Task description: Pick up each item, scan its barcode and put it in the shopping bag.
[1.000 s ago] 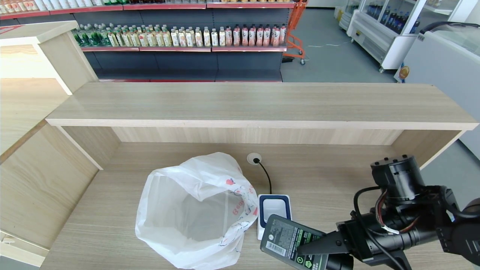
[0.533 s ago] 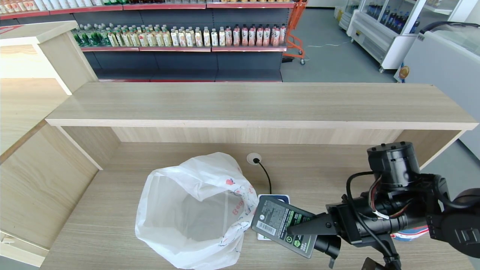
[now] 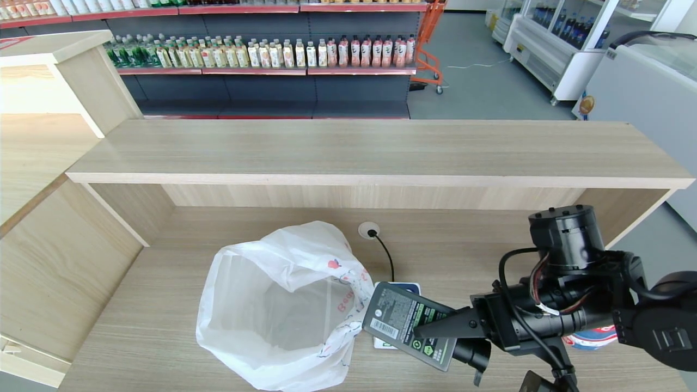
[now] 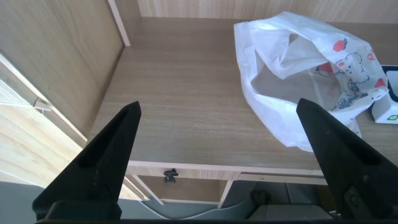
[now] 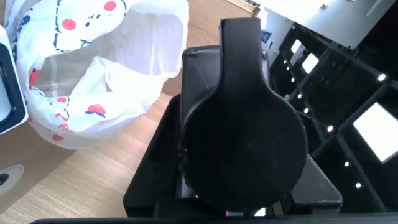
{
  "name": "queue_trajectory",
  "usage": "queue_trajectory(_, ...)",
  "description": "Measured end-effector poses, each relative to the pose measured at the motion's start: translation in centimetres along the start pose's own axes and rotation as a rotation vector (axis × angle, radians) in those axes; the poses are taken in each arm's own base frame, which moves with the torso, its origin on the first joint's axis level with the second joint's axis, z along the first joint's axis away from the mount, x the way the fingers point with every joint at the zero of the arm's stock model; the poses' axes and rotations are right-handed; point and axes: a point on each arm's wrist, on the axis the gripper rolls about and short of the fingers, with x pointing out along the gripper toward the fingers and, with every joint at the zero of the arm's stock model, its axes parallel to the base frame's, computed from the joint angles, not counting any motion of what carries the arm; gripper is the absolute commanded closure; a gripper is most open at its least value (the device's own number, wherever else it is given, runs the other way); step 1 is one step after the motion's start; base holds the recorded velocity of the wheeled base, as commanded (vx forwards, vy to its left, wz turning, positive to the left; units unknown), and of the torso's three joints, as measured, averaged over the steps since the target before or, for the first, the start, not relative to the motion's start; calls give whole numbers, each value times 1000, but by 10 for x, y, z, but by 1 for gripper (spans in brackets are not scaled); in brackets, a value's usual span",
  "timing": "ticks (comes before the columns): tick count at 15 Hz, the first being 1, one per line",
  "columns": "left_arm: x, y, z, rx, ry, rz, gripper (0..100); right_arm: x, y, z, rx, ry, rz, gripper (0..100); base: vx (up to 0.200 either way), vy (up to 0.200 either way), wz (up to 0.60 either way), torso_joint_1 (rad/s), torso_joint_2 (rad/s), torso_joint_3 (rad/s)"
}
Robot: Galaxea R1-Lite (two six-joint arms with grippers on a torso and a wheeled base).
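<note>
In the head view, the right gripper grasps a dark barcode-labelled packet over the scanner, just beside the white shopping bag on the desk. In the left wrist view, the left gripper hangs released above the desk near the shopping bag. In the right wrist view, the packet sits near the shopping bag.

Wooden counter bears shopping bag touching scanner.

Bright, even store light falls on the pale counter — shadows are soft, deepest under its upper ledge. The shopping bag glows translucent white; the packet in the right gripper reads dark. Glare washes out the side counter. No clear wide-angle bending bows the head view's edges.
</note>
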Motion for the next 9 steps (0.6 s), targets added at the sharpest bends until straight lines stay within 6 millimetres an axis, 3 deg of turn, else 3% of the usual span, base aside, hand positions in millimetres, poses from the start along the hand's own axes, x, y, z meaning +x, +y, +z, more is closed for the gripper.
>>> queue_trajectory(9, 0, 0, 0, 0, 0, 0, 0, 7, -3, 0, -10, -18, -18, 100, 0, 0, 0, 0, 0, 0)
